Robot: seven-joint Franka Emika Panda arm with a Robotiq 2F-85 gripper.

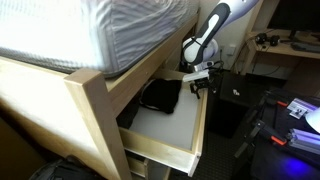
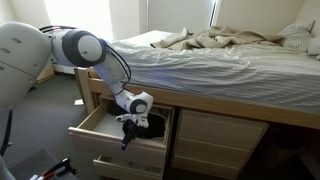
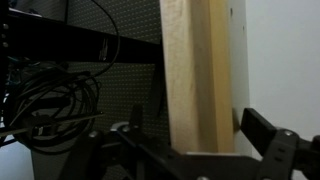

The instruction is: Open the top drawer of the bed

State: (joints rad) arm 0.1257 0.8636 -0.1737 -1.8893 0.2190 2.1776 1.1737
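The bed (image 1: 95,115) is a pale-wood frame with a striped mattress (image 2: 200,60). Its top drawer (image 1: 168,125) stands pulled out in both exterior views, with the pale grey floor showing and its front panel (image 2: 115,152) out from the frame. A black item (image 1: 160,95) lies at the back of the drawer. My gripper (image 1: 200,80) is near the middle of the drawer's front panel (image 2: 128,132). In the wrist view the fingers (image 3: 192,125) straddle the wooden panel (image 3: 200,70). They are open, with a gap on the left side.
A similar pale-wood drawer (image 2: 112,172) sits slightly open beneath the open one, and further drawers (image 2: 215,138) stand beside it. A dark desk (image 1: 290,45) and black gear with a blue-lit device (image 1: 297,110) crowd the floor next to the drawer. Cables (image 3: 50,100) hang close by.
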